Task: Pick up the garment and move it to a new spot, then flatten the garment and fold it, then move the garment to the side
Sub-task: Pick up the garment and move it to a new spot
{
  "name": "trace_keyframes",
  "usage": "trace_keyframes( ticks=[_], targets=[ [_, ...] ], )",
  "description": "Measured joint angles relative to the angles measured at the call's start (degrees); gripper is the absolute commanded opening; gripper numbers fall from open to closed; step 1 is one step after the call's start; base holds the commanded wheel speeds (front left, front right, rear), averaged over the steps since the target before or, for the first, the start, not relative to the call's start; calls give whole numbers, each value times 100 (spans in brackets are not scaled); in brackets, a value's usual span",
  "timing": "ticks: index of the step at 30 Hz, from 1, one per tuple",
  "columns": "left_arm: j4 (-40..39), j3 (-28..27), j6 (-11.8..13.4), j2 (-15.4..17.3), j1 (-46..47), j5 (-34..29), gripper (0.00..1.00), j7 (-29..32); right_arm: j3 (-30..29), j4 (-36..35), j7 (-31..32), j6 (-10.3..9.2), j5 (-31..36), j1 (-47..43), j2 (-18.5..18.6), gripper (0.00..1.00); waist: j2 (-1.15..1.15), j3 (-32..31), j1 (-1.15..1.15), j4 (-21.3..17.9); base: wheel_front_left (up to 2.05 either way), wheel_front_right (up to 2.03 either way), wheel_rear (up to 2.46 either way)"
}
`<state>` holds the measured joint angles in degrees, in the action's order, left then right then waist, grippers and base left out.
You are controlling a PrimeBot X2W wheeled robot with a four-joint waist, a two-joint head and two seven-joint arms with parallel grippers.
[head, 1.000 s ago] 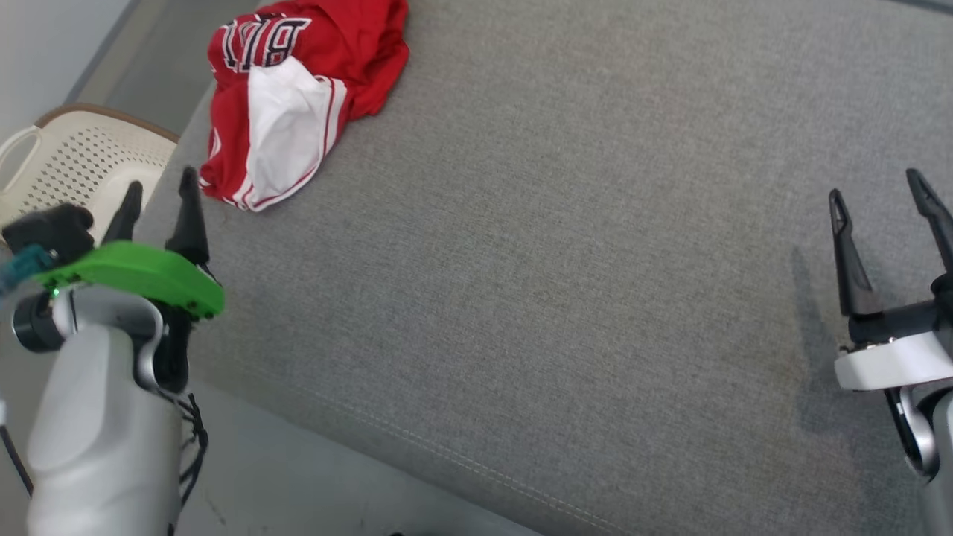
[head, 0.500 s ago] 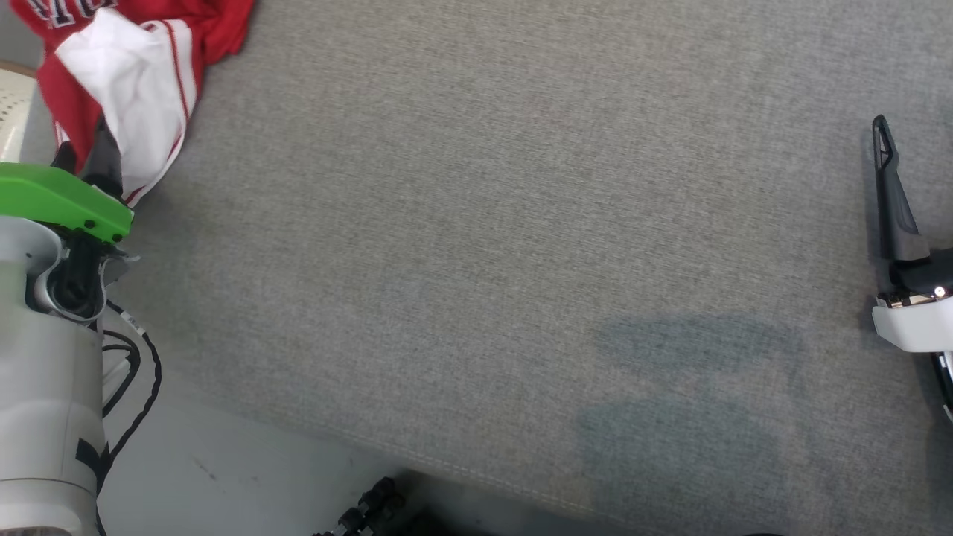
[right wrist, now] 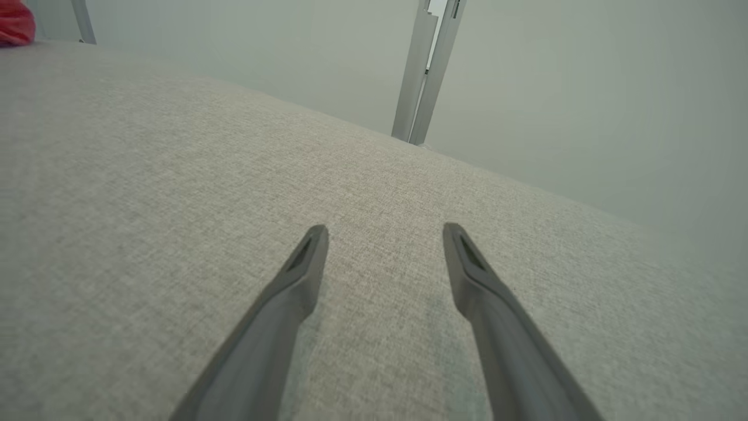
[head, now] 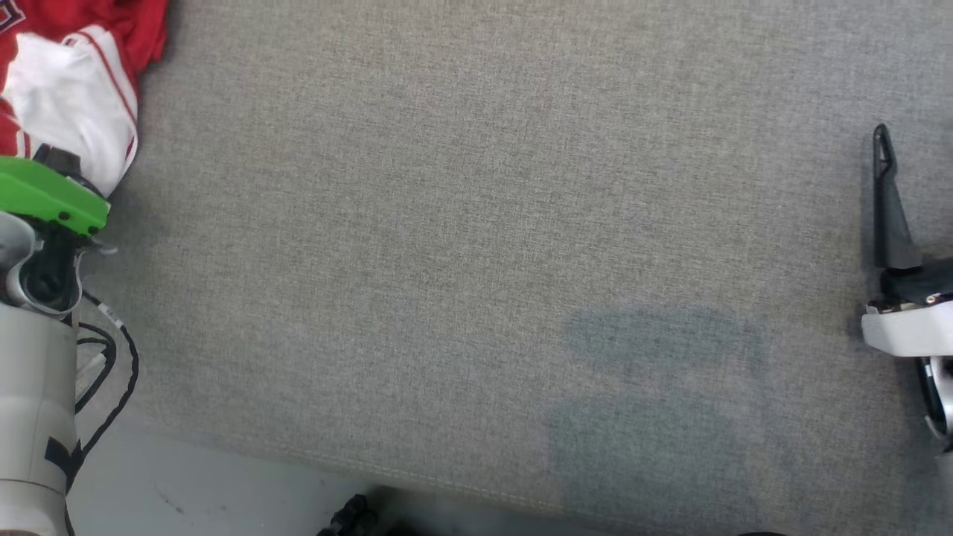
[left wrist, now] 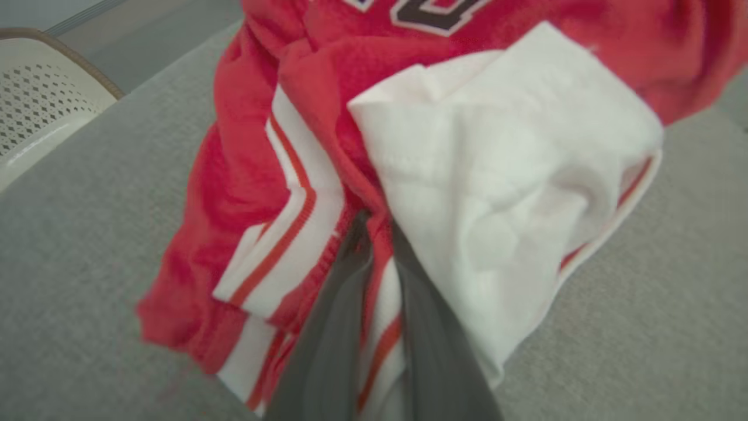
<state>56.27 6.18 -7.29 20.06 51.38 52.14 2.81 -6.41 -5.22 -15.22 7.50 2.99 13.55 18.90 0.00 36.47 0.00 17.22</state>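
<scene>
My left hand (left wrist: 371,225) is pushed into the large bright red jersey garment (left wrist: 497,175), which has broad white bands, thin red stripes and black white-edged letters. In the left wrist view its two dark fingers (left wrist: 327,327) run almost together. Their tips press into a fold where the striped band meets the white panel, and a strip of striped cloth is caught between them. The picture is soft there, but I read the hand as closed on the garment.

The garment lies crumpled on the grey woven-fabric worktop (head: 476,223), at the upper left of the head view. My green wrist cover (head: 45,197) sits right at the garment's near edge, by the white panel. Past the worktop's edge in the left wrist view stands a cream perforated plastic basket (left wrist: 41,99) with a brown rim.

My right hand (right wrist: 385,229) is well apart from all that, over the bare right side of the worktop. Its fingers are spread wide with nothing between them.
</scene>
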Motion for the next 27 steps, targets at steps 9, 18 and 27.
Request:
trace_keyframes(
  ticks=[9, 18, 27],
  targets=[
    [-1941, 822, -10, 773, 18, 321, 0, 207, 230, 294, 9, 2, -89, -28, -634, 100, 0, -633, 0, -33, 0, 0, 0],
    [-4997, 1225, 186, 933, -175, 994, 0, 1298, 189, 450, 9, 2, -187, -104, -1254, 100, 0, -1343, 0, -460, 0, 0, 0],
    [-6952, 2023, 1201, -79, -768, 1167, 0, 1605, 115, 493, 9, 2, -292, -164, -1518, 100, 0, -1619, 0, -1268, 0, 0, 0]
  ],
)
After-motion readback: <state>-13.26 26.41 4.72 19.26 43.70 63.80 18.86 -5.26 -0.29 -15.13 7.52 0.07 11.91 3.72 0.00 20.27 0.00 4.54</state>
